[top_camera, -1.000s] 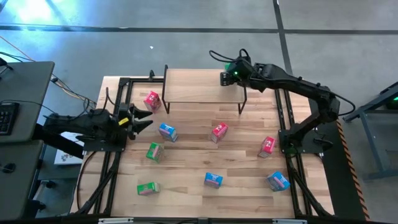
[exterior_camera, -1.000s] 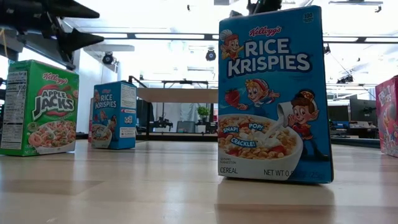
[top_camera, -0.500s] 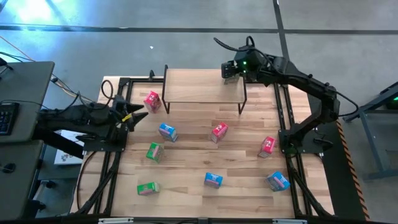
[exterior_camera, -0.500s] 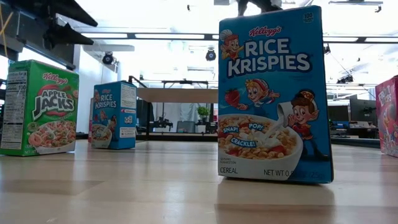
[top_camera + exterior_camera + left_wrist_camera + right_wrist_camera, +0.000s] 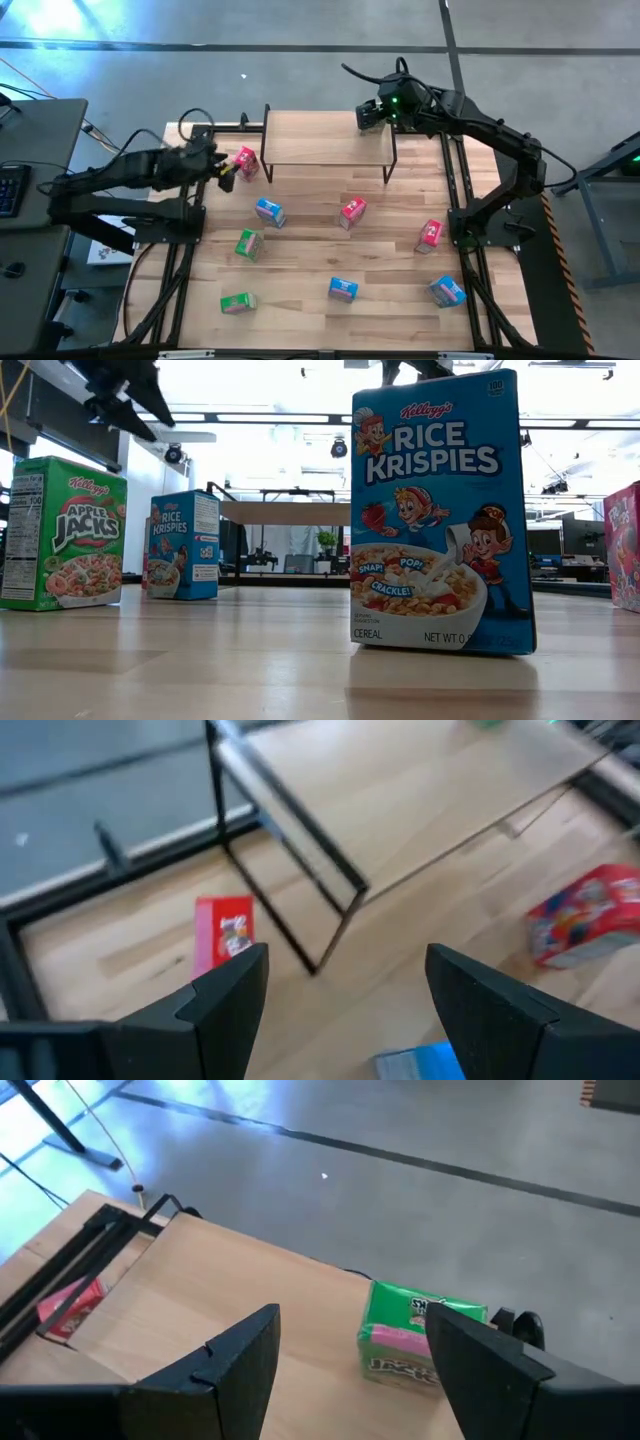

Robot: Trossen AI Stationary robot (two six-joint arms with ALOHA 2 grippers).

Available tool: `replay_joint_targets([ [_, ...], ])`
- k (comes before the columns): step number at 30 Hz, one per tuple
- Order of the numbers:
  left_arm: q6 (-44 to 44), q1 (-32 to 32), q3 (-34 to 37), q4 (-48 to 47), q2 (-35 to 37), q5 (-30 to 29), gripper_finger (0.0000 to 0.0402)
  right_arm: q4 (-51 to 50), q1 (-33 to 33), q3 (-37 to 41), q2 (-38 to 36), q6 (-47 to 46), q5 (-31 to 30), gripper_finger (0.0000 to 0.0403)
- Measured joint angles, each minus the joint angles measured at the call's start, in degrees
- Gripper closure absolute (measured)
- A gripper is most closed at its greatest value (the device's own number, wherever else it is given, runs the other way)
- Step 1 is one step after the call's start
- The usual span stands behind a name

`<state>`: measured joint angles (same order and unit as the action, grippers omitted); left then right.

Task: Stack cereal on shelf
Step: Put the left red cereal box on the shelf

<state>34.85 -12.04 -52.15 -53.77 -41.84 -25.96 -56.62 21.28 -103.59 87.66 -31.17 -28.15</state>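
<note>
Room: grey concrete floor (image 5: pixel 300 60) with dark seam lines around the work area; low view looks into a bright room with dark ceiling rails (image 5: pixel 270 418)

Desk (image 5: pixel 310 250): light wooden slatted top in a black metal frame

Shelf (image 5: pixel 325 142): pale plank on thin black legs, at the far middle of the desk. One green cereal box (image 5: pixel 420 1335) lies on its top at the right end, by the far edge

Right arm reaches over that end of the shelf; right gripper (image 5: pixel 368 118) hovers just above the green box, fingers (image 5: pixel 240 1365) spread, nothing between them

Left arm comes in from the desk's left side; left gripper (image 5: pixel 228 172) sits near a red-pink box (image 5: pixel 245 162) standing by the shelf's left legs, fingers (image 5: pixel 235 985) spread wide, holding nothing

Loose boxes on the desk, well apart:
- blue box (image 5: pixel 268 212) left of centre
- red-pink box (image 5: pixel 352 211) at centre
- red-pink box (image 5: pixel 431 233) toward the right
- green box (image 5: pixel 248 243) on the left
- green box (image 5: pixel 238 301) near left, lying flat
- blue box (image 5: pixel 343 289) near middle
- blue box (image 5: pixel 448 291) near right

Low view: a blue Rice Krispies box (image 5: pixel 440 510) stands upright close up, a green Apple Jacks box (image 5: pixel 65 532) at the left
</note>
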Motion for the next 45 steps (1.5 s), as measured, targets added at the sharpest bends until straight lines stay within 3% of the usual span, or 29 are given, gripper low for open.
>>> replay_joint_targets([
  [6, -4.3, -10.7, -2.3, -0.4, -6.6, 10.2, 0.0139, -0.2, 0.1, 0.0, 0.0, 1.8, 2.6, 0.0160],
  [20, -14.5, -30.1, -3.6, -2.0, -13.3, 21.3, 0.0139, -0.6, 0.1, 0.0, 0.0, 4.3, 4.7, 0.0160],
  [31, -17.5, -33.8, -3.6, -2.2, -20.4, 23.3, 0.0139, -0.7, 0.1, 0.0, 0.0, 4.3, 4.7, 0.0160],
  [45, -17.5, -34.1, -3.6, -2.2, -25.8, 24.6, 0.0139, -1.2, 0.1, 0.0, 0.0, 4.3, 4.8, 0.0160],
])
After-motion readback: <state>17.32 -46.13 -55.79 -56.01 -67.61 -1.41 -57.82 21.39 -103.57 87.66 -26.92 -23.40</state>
